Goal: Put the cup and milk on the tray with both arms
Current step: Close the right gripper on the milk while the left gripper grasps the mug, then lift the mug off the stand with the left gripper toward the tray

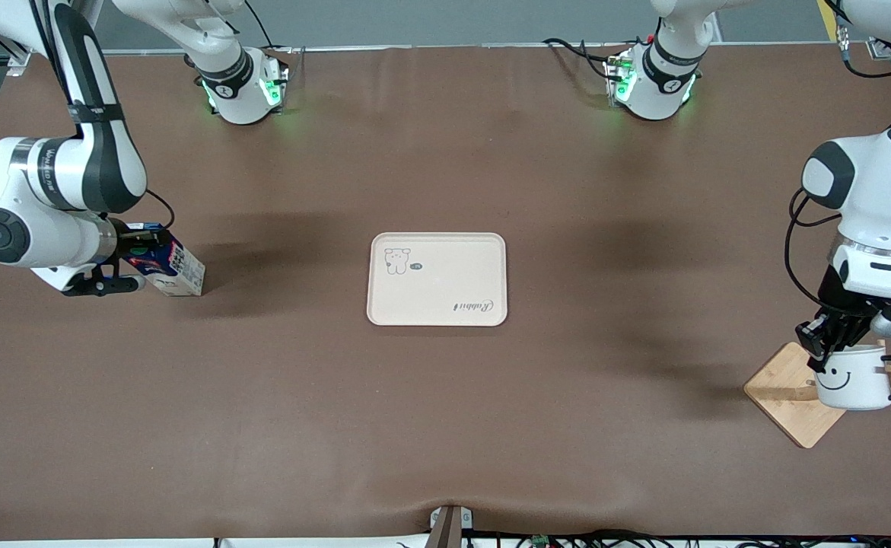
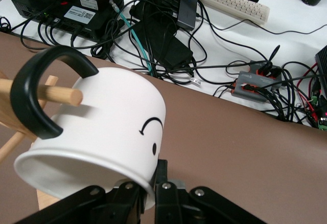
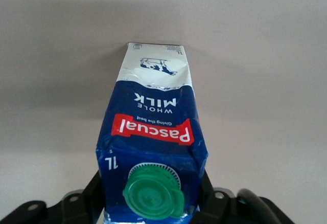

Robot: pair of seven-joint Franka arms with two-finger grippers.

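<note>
We see the left hand [image 1: 833,339] clenched on the cup [image 1: 853,377], its handle hooked over a peg of the wooden stand [image 1: 787,399]; the right hand [image 1: 122,262] grips the milk [image 1: 171,266]; the tray [image 1: 437,279] sits between them.

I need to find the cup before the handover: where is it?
In the front view the cup sits at the left arm's end of the table, on the wooden peg stand, gripped by the left gripper.

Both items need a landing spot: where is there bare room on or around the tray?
The tray is bare apart from its print. Open brown table surrounds it, toward the milk and toward the cup. Crowded only at the peg stand under the cup.
</note>
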